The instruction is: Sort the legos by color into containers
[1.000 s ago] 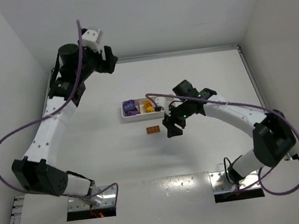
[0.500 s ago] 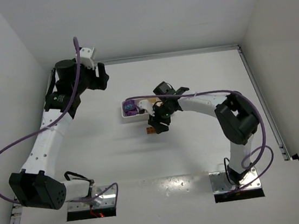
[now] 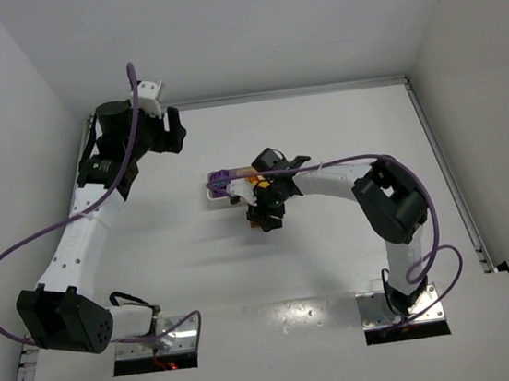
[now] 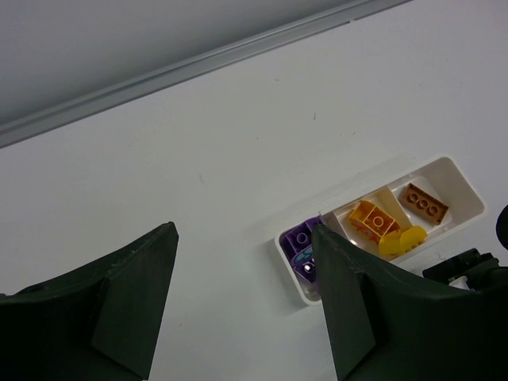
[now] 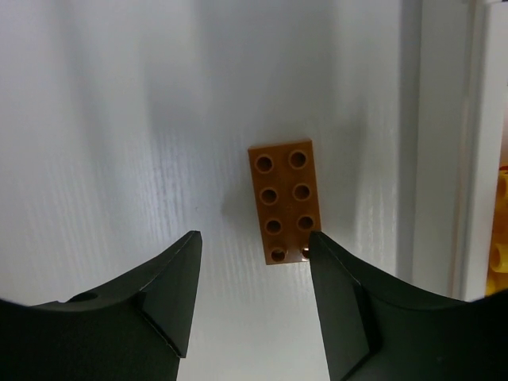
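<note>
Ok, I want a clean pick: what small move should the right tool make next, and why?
Probably shift the right tool toward the tray, then descend. The wrist view shows the orange-brown brick flat on the table, crowding the tray-side finger, not centred in the open gap.

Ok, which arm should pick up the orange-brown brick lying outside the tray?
Right. The right end effector hangs open directly over the brick; the left end effector is off beyond the tray.
</note>
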